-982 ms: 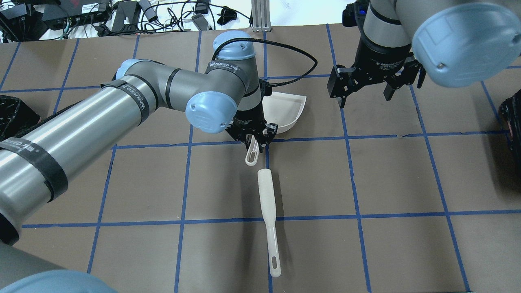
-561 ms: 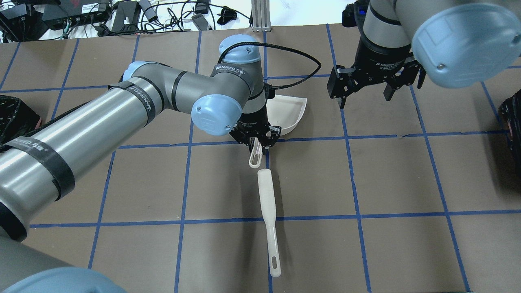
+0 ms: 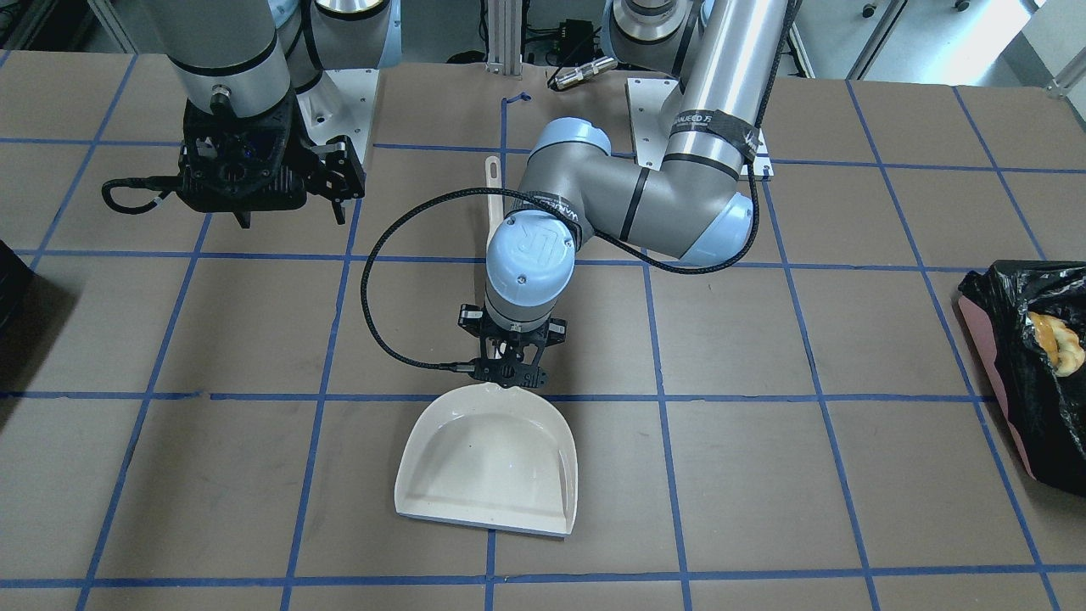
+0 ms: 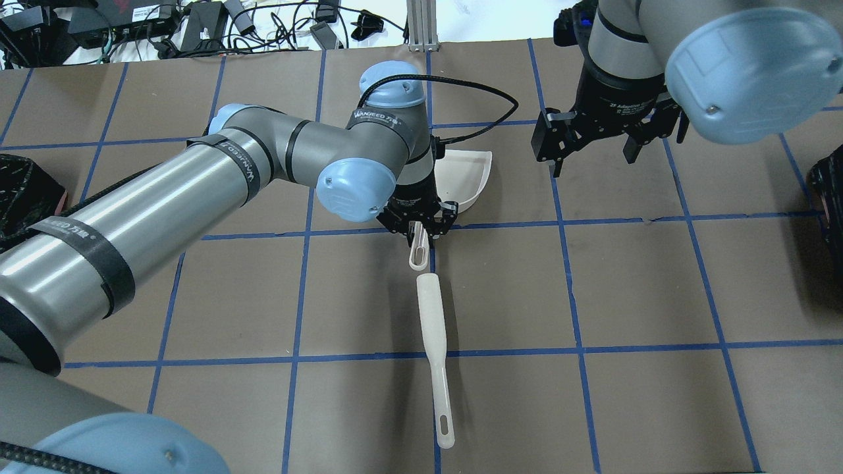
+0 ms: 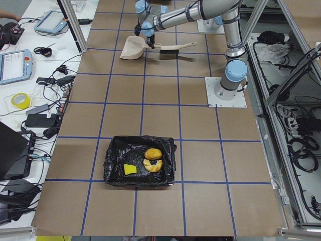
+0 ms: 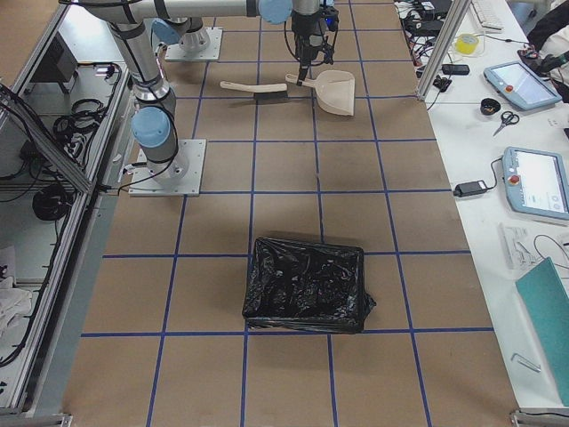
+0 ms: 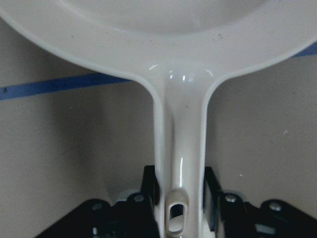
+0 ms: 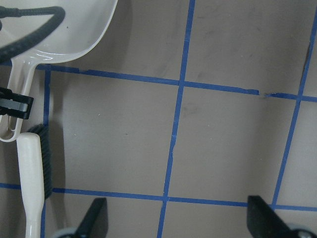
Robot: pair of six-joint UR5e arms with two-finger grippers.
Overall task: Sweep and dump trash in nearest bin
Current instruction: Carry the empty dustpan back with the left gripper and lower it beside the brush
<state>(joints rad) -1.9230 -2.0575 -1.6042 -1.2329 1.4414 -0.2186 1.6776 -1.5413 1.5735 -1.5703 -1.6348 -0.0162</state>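
**Empty dustpan being nudged into line with the brush**

Over the last second the left gripper (image 4: 419,230) is carrying the white dustpan (image 3: 488,462) a little way toward the robot's right. The looped end of the handle is swinging round until it sits just short of the brush (image 4: 431,316), nearly end to end with it. The brush itself is not shifting at all, lying flat on the table (image 4: 658,289) with nothing gripping it.

The left wrist view is showing both fingers closed snugly against the sides of the dustpan handle, so the claw is clamped on it. The scoop is looking empty, and it appears to be resting on the table or just skimming it.

The right gripper (image 4: 591,158) is hanging in the same spot as before, fingers spread wide and gripping nothing.

The trash is already lying in the bag-lined bin (image 5: 111,155) at the robot's left end of the table. There the yellow-green sponge cube (image 5: 130,169), the orange-brown lump (image 5: 153,153) and the pale crescent (image 5: 152,164) are showing against the black plastic.

Judging by this, sweeping and dumping are finished, and the arm is probably just tidying the dustpan back beside the brush before letting go.
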